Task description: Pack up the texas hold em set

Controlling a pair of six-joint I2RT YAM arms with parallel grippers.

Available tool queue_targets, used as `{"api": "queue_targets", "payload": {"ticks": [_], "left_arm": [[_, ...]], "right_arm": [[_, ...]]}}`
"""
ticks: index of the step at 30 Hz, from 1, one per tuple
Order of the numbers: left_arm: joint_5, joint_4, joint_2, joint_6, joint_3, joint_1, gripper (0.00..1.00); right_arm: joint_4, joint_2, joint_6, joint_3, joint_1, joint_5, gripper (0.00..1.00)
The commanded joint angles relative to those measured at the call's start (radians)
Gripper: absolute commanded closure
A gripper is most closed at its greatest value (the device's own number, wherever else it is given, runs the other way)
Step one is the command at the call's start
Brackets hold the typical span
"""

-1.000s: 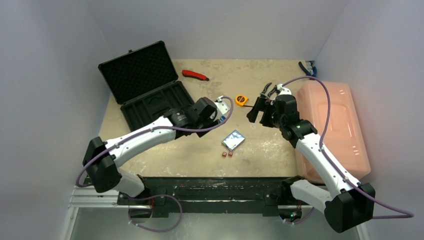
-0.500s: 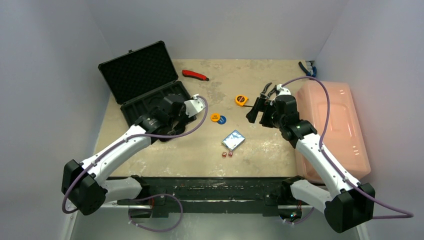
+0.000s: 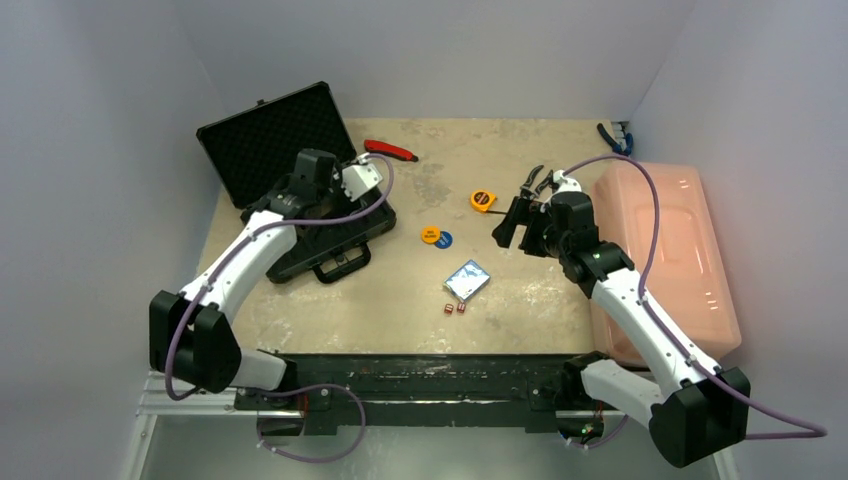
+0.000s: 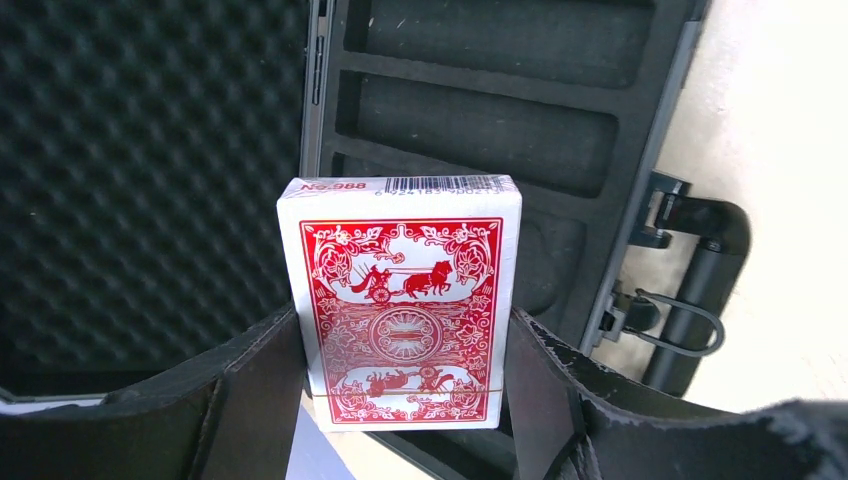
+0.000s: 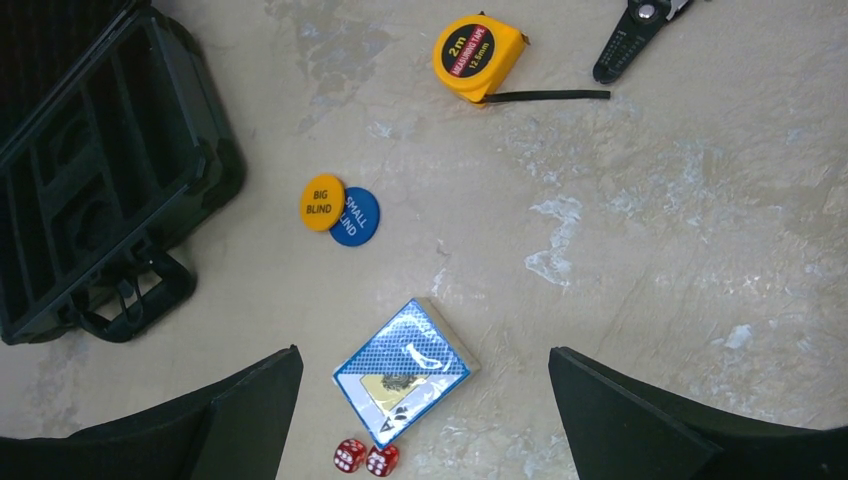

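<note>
The black briefcase (image 3: 285, 215) lies open at the left, its lid (image 3: 270, 140) up. My left gripper (image 3: 335, 185) is over its foam tray (image 4: 500, 140) and is shut on the red card deck (image 4: 405, 310), held upright. The blue deck (image 3: 467, 279) lies mid-table, with two tiny red dice (image 3: 454, 308) just in front of it. The orange disc (image 3: 431, 236) and blue disc (image 3: 445, 240) touch each other. My right gripper (image 3: 512, 222) is open above the table; in its wrist view the blue deck (image 5: 402, 370) and the dice (image 5: 365, 457) lie between its fingers (image 5: 250, 410).
A yellow tape measure (image 3: 482, 200) and black pliers (image 3: 532, 180) lie near the right gripper. A large pink bin (image 3: 665, 250) fills the right side. A red cutter (image 3: 390, 150) lies at the back, blue-handled pliers (image 3: 612, 137) in the back right corner. The case handle (image 3: 340, 262) sticks out toward the table's middle.
My left arm has swung from the table's middle back left to over the briefcase, carrying the red deck. The discs are uncovered. The right arm has not moved.
</note>
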Motion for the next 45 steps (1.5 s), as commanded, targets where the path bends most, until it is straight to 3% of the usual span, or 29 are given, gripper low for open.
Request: {"api": "queue_targets", "payload": {"ticks": [1, 18, 35, 45], "left_arm": [[0.083, 0.022, 0.065, 0.076, 0.084, 0.058, 1.0], [0.117, 0.056, 0.406, 0.158, 0.296, 0.254, 1.0], [0.2, 0.067, 0.499, 0.281, 0.321, 0.296, 1.0], [0.157, 0.023, 0.539, 0.299, 0.339, 0.302, 1.0]], "right_arm": [[0.028, -0.032, -0.02, -0.016, 0.004, -0.021, 0.01], [0.028, -0.023, -0.022, -0.021, 0.004, -0.041, 0.01], [0.034, -0.027, -0.022, -0.03, 0.004, -0.057, 0.01], [0.037, -0.028, -0.023, -0.033, 0.004, -0.063, 0.01]]}}
